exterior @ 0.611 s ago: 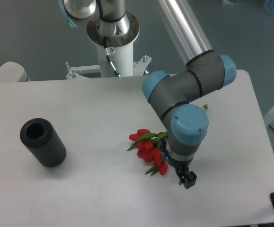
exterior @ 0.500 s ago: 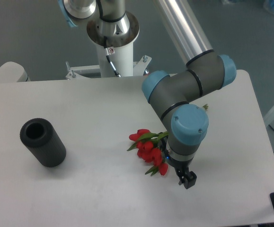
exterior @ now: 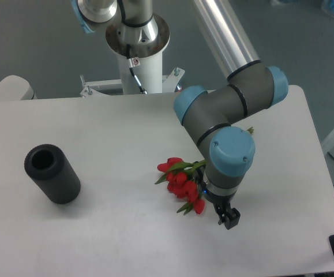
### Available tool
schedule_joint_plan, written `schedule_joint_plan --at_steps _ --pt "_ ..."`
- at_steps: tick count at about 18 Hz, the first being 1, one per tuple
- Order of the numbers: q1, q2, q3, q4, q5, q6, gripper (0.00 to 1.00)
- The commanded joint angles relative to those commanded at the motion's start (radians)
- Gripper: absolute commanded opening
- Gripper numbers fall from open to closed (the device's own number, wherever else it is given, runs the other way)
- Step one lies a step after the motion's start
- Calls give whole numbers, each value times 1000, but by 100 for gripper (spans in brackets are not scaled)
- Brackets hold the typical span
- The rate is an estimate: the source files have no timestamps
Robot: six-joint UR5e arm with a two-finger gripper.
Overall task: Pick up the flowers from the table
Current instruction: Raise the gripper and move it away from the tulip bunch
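The flowers (exterior: 181, 182), red tulips with green leaves, lie on the white table (exterior: 115, 150) at centre right. Their stems run up to the right under the arm, and a stem end shows beyond it (exterior: 250, 130). My gripper (exterior: 226, 219) hangs from the blue wrist just right of the red buds, low over the table. Only its dark tip shows, and the jaws stand open. Whether it touches the flowers is hidden by the wrist.
A black cylinder (exterior: 51, 173) stands upright at the table's left. The arm's white base post (exterior: 137, 57) stands behind the far edge. The table's right edge runs well to the right of the gripper.
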Motion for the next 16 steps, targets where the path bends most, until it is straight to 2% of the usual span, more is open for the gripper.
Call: schedule_joint_plan --at_steps 6,9,16 --pt "57 29 -48 -2 -2 31 100" --pt "77 48 -83 -2 -2 80 100" --pt "124 72 -170 20 0 90 100"
